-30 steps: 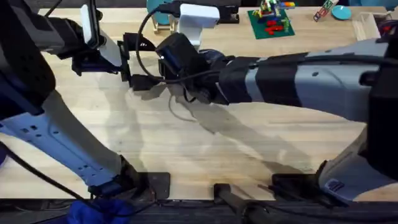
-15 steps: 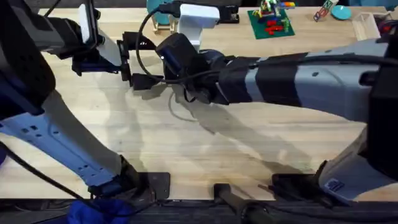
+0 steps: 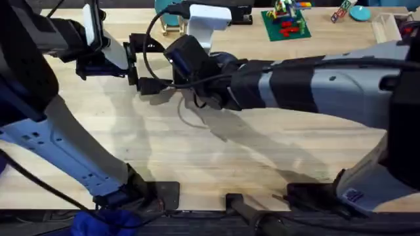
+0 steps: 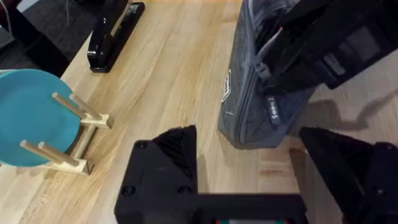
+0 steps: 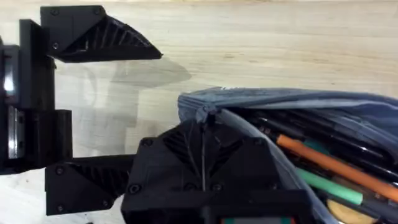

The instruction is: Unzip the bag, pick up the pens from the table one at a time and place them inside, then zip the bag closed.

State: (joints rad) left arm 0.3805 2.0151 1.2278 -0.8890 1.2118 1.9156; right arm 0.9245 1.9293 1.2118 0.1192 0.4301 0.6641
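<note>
The blue-grey bag (image 4: pixel 258 93) lies on the table (image 3: pixel 216 157) with its zipper open at the near end. Inside it rest the pens, one orange (image 5: pixel 336 163) and one green (image 5: pixel 328 186), among darker ones. My right gripper (image 5: pixel 205 146) sits on that open end, shut on the bag's zipper pull (image 5: pixel 205 115). My left gripper (image 4: pixel 249 134) is open, and the bag's end lies just ahead of its spread fingers (image 5: pixel 93 34) without touching them. From overhead, the right wrist (image 3: pixel 190 62) covers most of the bag, with the left gripper (image 3: pixel 141 64) close beside it.
A black stapler (image 4: pixel 115 34) lies beyond the bag. A blue plate on a wooden rack (image 4: pixel 37 118) stands to one side. At the table's back is a green plate with toy bricks (image 3: pixel 285 23).
</note>
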